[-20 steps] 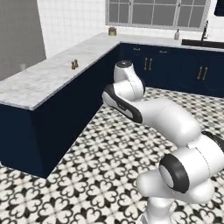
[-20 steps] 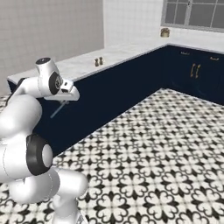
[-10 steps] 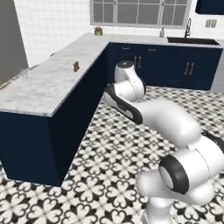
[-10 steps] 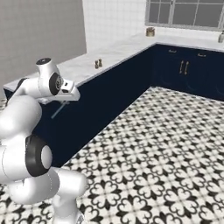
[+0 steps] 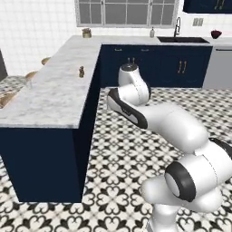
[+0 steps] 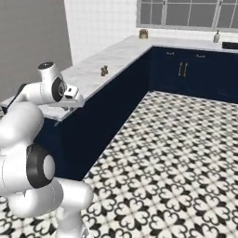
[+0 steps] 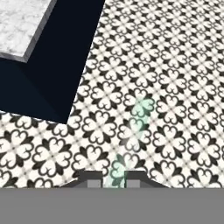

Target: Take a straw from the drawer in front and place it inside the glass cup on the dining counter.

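In the hand view my gripper (image 7: 114,178) is shut on the straw (image 7: 139,117), a thin pale, see-through stick that slants up from between the fingertips over the patterned floor. A corner of the dining counter (image 7: 19,26), with its marbled top and navy base, lies at the upper left of that view. In the base views the dining counter (image 5: 54,97) runs along the left, and my hand (image 6: 74,98) hangs beside its near end. The glass cup is faintly visible on the counter, and the drawer is out of view.
A small brown shaker (image 5: 81,71) stands on the marbled top. Light wooden stools (image 5: 31,74) line its far side. Navy wall cabinets (image 5: 181,68) and a sink tap (image 5: 176,29) stand at the back. Black-and-white tiled floor (image 6: 176,153) lies open to the right.
The whole picture has shifted in both base views, so the base has moved and turned along the counter. The arm's pose and its grip look unchanged.
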Controlling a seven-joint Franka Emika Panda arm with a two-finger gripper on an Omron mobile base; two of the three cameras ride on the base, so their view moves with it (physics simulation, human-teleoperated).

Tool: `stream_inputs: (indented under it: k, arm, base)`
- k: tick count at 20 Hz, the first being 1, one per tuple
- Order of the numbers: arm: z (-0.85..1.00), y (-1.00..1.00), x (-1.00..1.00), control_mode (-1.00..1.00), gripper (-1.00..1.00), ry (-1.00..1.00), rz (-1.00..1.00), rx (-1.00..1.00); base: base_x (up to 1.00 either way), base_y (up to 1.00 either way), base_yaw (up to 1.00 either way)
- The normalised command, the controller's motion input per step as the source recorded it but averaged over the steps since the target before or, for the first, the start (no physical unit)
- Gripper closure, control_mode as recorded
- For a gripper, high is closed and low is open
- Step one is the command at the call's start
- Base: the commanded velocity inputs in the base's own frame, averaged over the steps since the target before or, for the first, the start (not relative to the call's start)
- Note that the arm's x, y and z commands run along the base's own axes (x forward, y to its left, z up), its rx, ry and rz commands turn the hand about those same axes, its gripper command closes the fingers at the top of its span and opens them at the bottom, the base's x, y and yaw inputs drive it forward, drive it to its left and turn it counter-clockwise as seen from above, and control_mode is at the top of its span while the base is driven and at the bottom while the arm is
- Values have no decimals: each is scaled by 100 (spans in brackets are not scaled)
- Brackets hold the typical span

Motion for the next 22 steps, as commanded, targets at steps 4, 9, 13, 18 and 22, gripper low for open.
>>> stream_inputs:
  k: [4,9,13,18,22]
  arm:
    - [0,0,0,100,100,0,0,0]
    - [0,0,0,100,100,0,0,0]
    - [0,0,0,100,100,0,0,0]
    - [0,0,0,100,100,0,0,0]
    - [0,0,0,100,100,0,0,0]
  base:
    - [-6,100,-34]
    - [-21,100,-32]
    - [-25,100,-31]
    - [-15,100,-32]
    - [-8,100,-33]
